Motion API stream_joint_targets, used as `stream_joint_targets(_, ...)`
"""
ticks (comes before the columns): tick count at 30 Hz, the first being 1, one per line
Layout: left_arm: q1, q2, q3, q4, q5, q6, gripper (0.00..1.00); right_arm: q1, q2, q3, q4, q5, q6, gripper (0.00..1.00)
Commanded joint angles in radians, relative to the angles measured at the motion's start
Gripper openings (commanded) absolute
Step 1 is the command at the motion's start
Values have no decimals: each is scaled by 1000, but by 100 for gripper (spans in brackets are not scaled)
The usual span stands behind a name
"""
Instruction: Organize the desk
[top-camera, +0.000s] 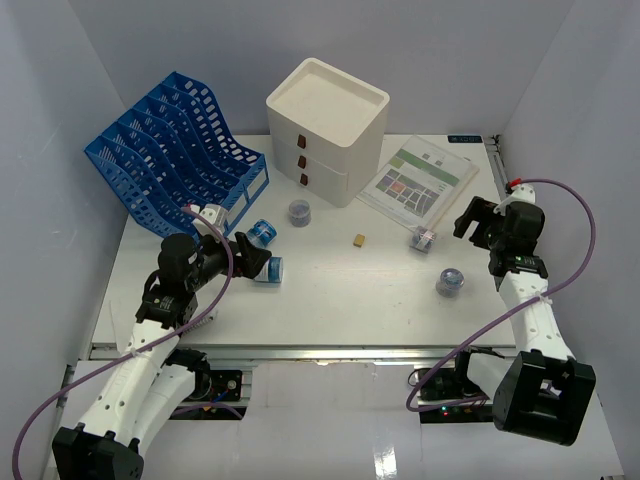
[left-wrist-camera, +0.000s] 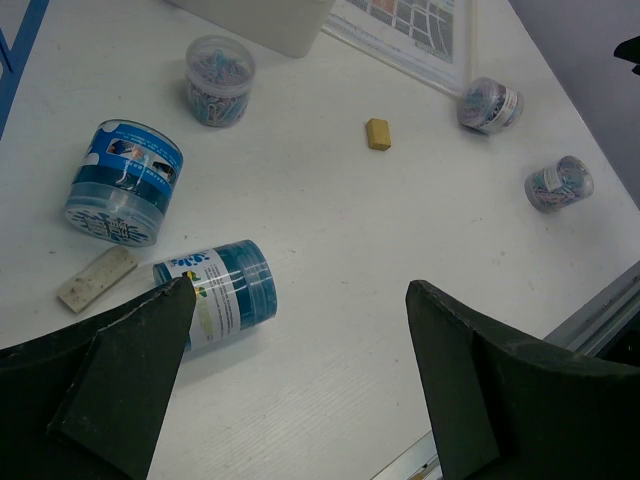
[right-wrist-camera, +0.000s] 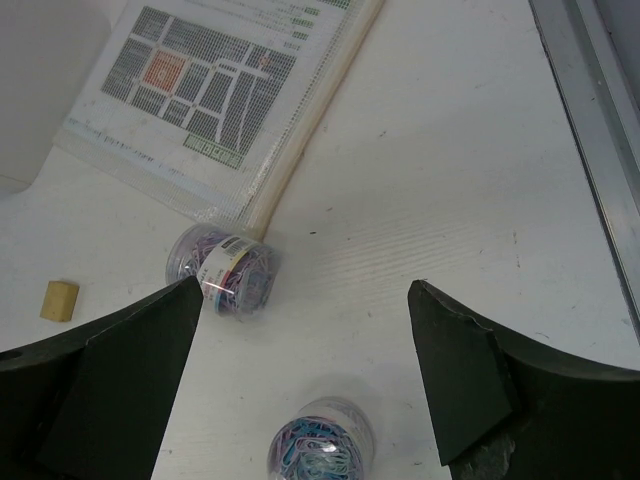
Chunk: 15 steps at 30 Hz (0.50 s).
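Note:
The desk (top-camera: 340, 300) is a white tabletop strewn with small items. My left gripper (top-camera: 250, 255) hangs open over its left part, and in the left wrist view this gripper (left-wrist-camera: 300, 290) has bare tabletop between its fingers. A blue tub (left-wrist-camera: 215, 295) lies on its side against the left finger, and a second blue tub (left-wrist-camera: 125, 182) lies beyond it. My right gripper (top-camera: 470, 220) is open at the right side. In its wrist view the right gripper (right-wrist-camera: 305, 288) frames a toppled paper-clip jar (right-wrist-camera: 225, 268) and an upright paper-clip jar (right-wrist-camera: 322, 445). Neither gripper holds anything.
A blue file rack (top-camera: 175, 150) stands back left, a white three-drawer box (top-camera: 325, 130) back centre. A printed sheet in a sleeve (top-camera: 420, 178) lies back right. A third clip jar (top-camera: 299, 212), a tan block (top-camera: 357, 240) and a flat white eraser (left-wrist-camera: 97, 279) lie loose.

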Motion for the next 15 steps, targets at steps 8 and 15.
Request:
stream_joint_targets(8, 1, -4, 4, 12, 11, 9, 98, -4, -83, -50, 100, -223, -141, 90)
stream_joint_targets(15, 0, 7, 1, 20, 24, -6, 98, 31, -94, -67, 13, -609, -579, 90)
